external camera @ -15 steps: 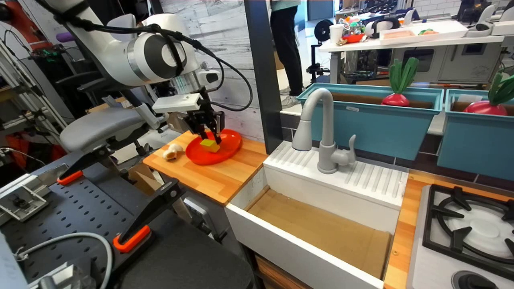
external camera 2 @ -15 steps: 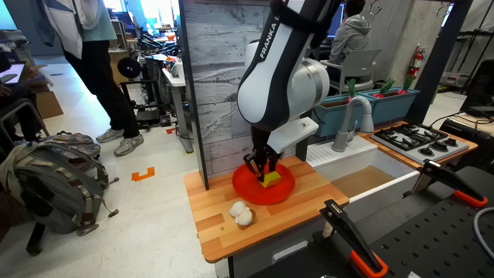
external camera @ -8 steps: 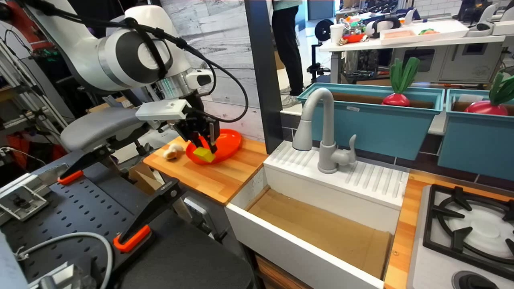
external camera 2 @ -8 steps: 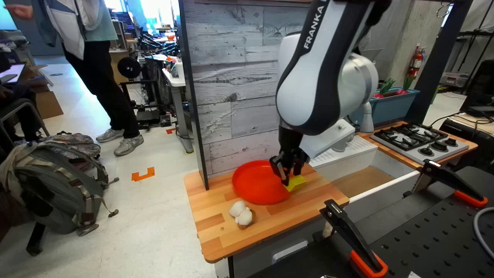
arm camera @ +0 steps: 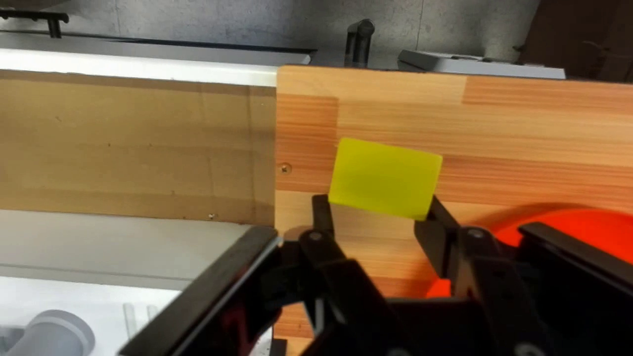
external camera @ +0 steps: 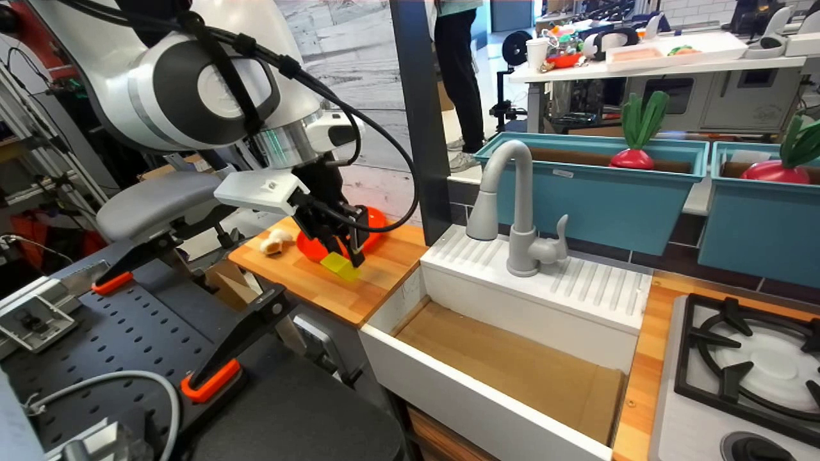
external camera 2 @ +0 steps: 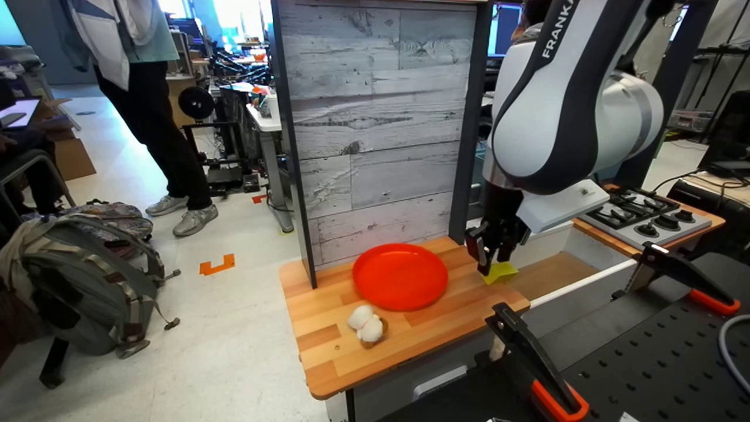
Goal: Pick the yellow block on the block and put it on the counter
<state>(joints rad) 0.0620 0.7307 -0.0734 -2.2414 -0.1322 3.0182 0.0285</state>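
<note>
Lettering (external camera 2: 558, 29) on the arm (external camera 2: 556, 123) reads FRANKA in an exterior view. The arm bends over the counter (external camera 2: 433, 334), its gripper (arm camera: 377, 205) angled downward. The jaws are clamped on the yellow block (arm camera: 385, 175), held above the counter; the wrist view shows it between the orange-red plate (arm camera: 583, 230) and the white sink (arm camera: 148, 66).

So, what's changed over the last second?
The gripper, holding the yellow block, has moved from over the orange-red dish toward the sink; the block now hangs above the counter. Nothing was let go. Dish and white bulbs stayed put.
</note>
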